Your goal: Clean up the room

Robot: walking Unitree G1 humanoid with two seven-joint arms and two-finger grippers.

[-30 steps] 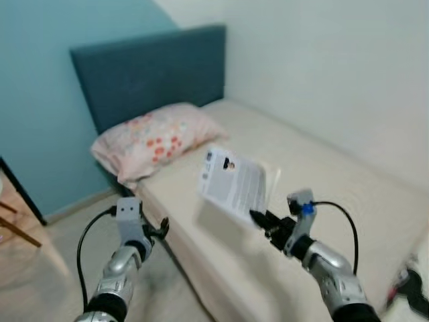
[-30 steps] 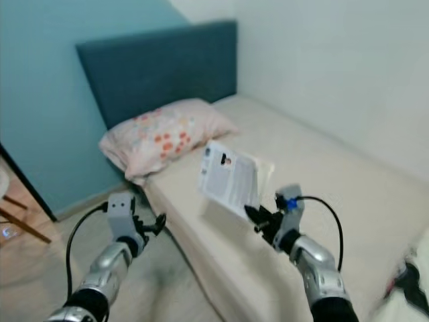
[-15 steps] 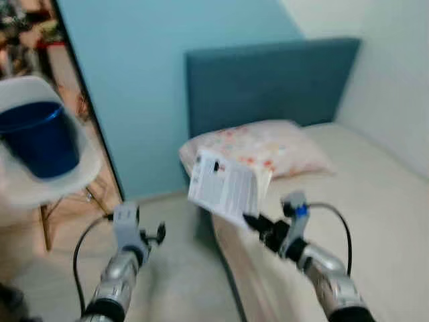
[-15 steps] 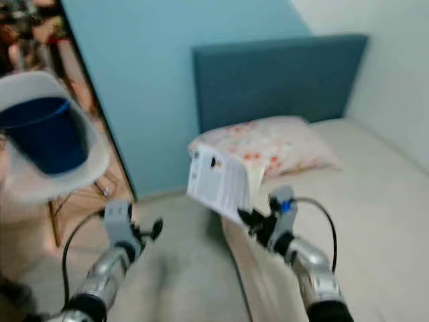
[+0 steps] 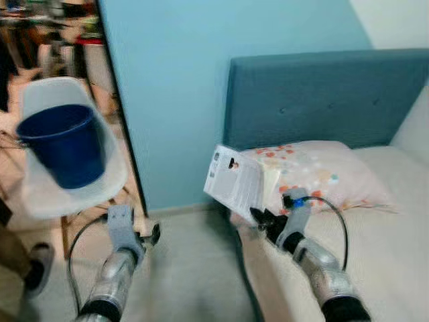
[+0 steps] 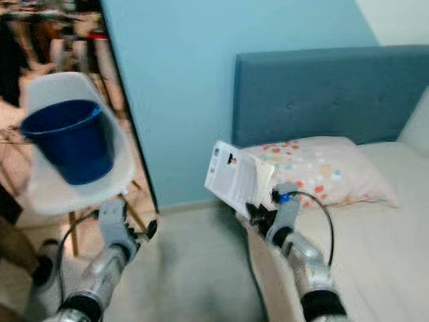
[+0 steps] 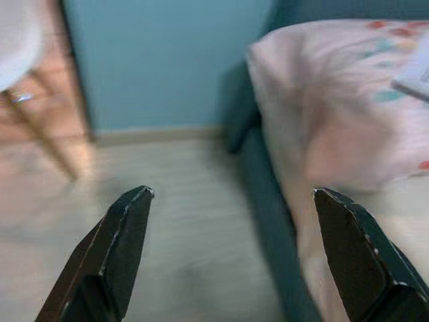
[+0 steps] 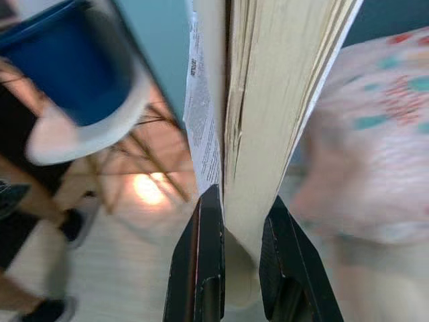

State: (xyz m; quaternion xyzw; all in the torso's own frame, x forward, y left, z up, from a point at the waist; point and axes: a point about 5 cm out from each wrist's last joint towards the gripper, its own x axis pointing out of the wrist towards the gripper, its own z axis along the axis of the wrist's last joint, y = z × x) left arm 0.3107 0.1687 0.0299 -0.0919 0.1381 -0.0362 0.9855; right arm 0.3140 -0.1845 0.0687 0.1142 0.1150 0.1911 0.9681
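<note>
My right gripper [image 5: 260,216] is shut on a white book [image 5: 236,182], held upright above the bed's edge; in the right wrist view the book [image 8: 261,114] sits clamped between the black fingers [image 8: 203,261]. My left gripper [image 5: 153,234] is held high over the floor with its fingers [image 7: 117,241] wide apart and nothing between them. A blue bucket [image 5: 64,142] rests on a white chair [image 5: 107,181] to the left.
A bed [image 5: 395,241] with a dark blue headboard [image 5: 322,100] and a floral pillow [image 5: 322,171] lies on the right. A light blue wall [image 5: 174,80] stands ahead. A person's shoe [image 5: 37,268] shows at the lower left by the chair legs.
The camera has swung left: the bed has shifted right, the chair and bucket have come further into view. My right gripper still holds the book; the left stays open.
</note>
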